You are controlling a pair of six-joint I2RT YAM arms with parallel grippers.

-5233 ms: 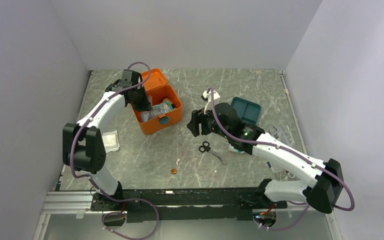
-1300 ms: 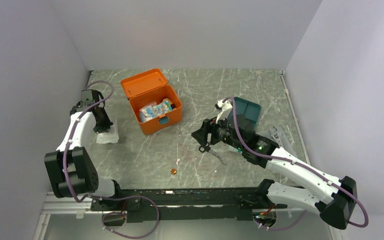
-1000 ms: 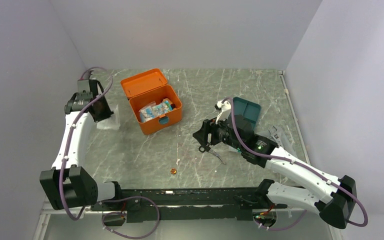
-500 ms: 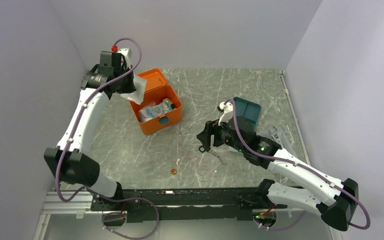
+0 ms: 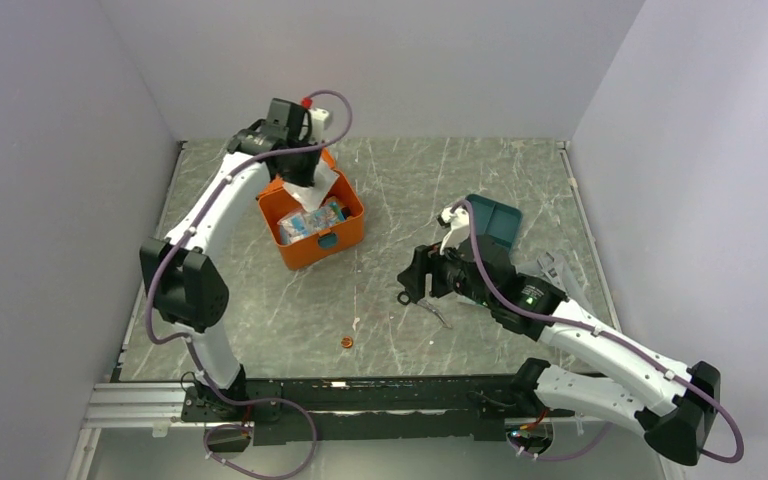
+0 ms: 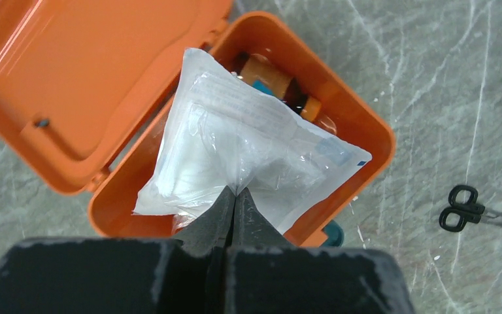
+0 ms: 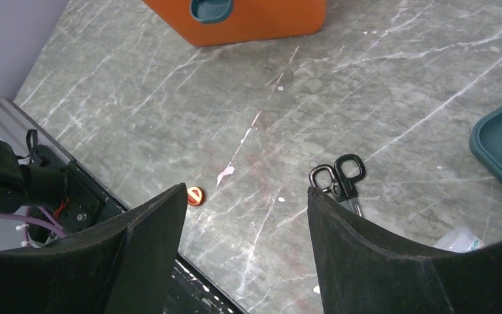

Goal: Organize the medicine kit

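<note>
Left wrist: left jaws clenched on clear plastic pouch (image 6: 248, 137) over orange plastic medicine kit (image 6: 366, 127); dropped, the broad pouch might snag its rim; right jaws released.

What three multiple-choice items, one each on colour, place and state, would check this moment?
1. The handles of the scissors are: A red; B black; C teal.
2. The white packet in the left gripper hangs: A over the open orange box; B beside the scissors; C behind that box's lid.
3. The right gripper is: A shut on the scissors; B shut on the packet; C open and empty.

Answers: B, both loops show black in the right wrist view. A, the left wrist view shows the inside of the box right behind the packet. C, its fingers stand wide apart and grip nothing.
</note>
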